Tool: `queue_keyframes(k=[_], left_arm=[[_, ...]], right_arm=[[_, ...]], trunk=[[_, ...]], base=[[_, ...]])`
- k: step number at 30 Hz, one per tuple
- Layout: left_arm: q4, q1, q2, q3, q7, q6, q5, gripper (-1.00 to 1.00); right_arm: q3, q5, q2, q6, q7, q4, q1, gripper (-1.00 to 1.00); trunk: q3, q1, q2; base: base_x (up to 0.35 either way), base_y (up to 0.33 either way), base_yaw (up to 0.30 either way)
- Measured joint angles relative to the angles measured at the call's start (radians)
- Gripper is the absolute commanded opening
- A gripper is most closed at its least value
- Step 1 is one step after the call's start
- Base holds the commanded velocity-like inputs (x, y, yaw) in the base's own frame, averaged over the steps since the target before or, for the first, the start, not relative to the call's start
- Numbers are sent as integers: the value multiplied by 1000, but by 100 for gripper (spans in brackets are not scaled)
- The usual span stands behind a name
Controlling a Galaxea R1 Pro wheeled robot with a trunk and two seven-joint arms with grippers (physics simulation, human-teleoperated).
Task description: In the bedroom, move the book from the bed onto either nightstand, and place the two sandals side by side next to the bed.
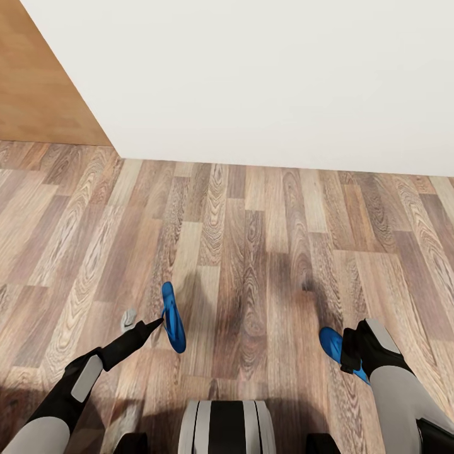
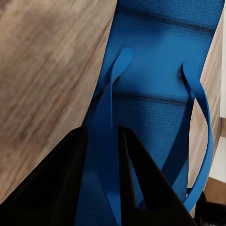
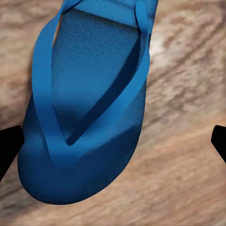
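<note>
Blue sandals are seen at both hands above a wood-plank floor (image 1: 252,239).

One sandal (image 1: 172,317) is held on edge by the left hand (image 1: 157,323); in the left wrist view its strap (image 2: 106,136) is pinched between the closed black fingers (image 2: 136,174). The other sandal (image 1: 333,345) is found at the right hand (image 1: 353,353), partly hidden by it; in the right wrist view it (image 3: 84,103) lies between widely spread fingertips (image 3: 9,141), and contact cannot be told. A white wall (image 1: 265,75) is seen beyond the floor.
</note>
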Motion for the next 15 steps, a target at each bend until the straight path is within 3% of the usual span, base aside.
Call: queue_keyframes(k=[15], left_arm=[[0,0,0,0,0,0,0,-100]], right_arm=[[0,0,0,1,1,-1,0,100]], trunk=[[0,0,0]], base=[[0,0,0]])
